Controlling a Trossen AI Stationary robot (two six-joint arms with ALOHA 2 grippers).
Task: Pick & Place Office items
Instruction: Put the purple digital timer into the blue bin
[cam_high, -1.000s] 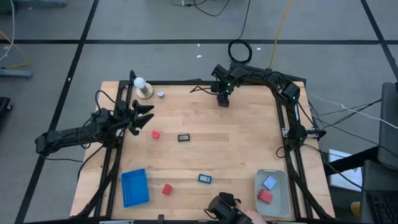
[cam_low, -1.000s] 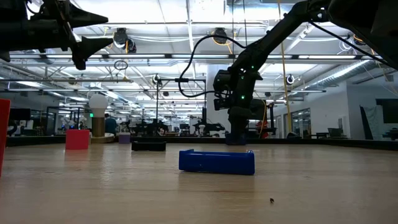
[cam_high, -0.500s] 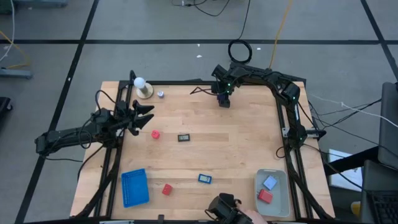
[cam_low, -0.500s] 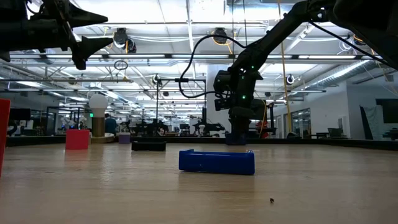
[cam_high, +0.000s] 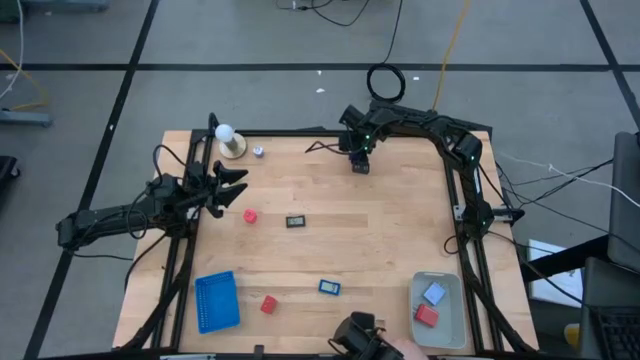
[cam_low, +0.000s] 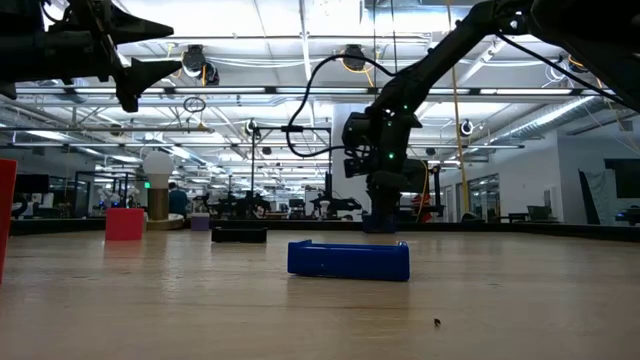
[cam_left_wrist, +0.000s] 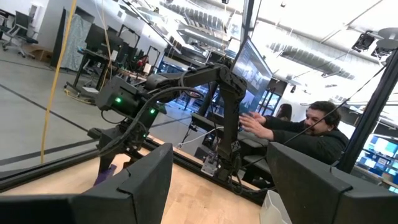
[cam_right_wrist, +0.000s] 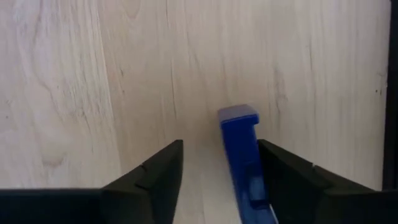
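Observation:
My right gripper (cam_high: 358, 163) stands at the table's far edge, pointing down, open. In the right wrist view a blue piece (cam_right_wrist: 239, 143) lies on the wood between its fingers, close against one of them. My left gripper (cam_high: 236, 185) hangs open above the left side, holding nothing. On the wood lie a red block (cam_high: 249, 215), a black rectangular piece (cam_high: 296, 221), a blue piece (cam_high: 329, 287), a second red block (cam_high: 268, 304) and a small pale bit (cam_high: 258, 151). My right gripper comes at the blue piece (cam_right_wrist: 244, 163) from above, one finger (cam_right_wrist: 286, 174) right beside it and the other well apart. I cannot tell whether that finger touches it. The piece lies flat on the table.
The blue ribbed tray (cam_high: 216, 300) sits near left. The translucent bin (cam_high: 452, 318) near right holds a pale-blue and a red piece. The white ball on its tan base (cam_high: 231, 142) stands far left. A person's hand (cam_high: 405, 350) shows at the near edge.

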